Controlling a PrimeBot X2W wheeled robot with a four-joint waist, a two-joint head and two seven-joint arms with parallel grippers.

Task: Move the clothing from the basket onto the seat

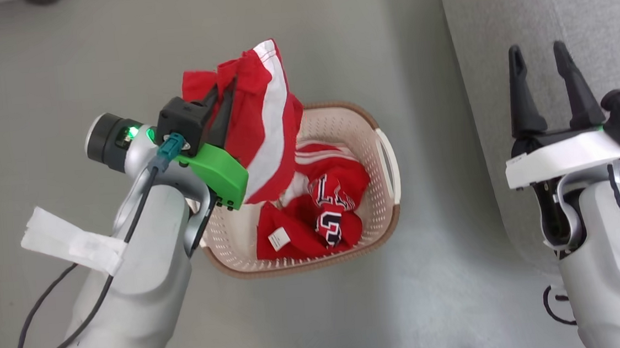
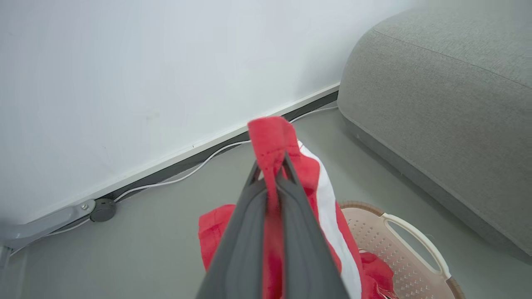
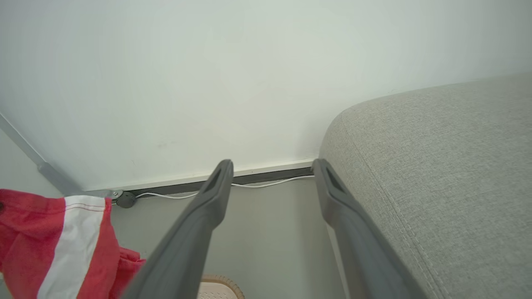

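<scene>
Left claw (image 1: 230,86) gripping garment (image 1: 269,127) above basket (image 1: 386,151), bare floor (image 1: 443,252) beside sofa (image 1: 502,9)

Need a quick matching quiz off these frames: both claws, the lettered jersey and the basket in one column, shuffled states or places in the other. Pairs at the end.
Column 1
1. left claw
2. right claw
3. lettered jersey
4. basket

Column 2
a. open, holding nothing
b. on the floor, apart from the sofa
c. shut on the striped garment, lifted above the basket
d. lying crumpled inside the basket

Pairs: 1-c, 2-a, 3-d, 4-b
</scene>
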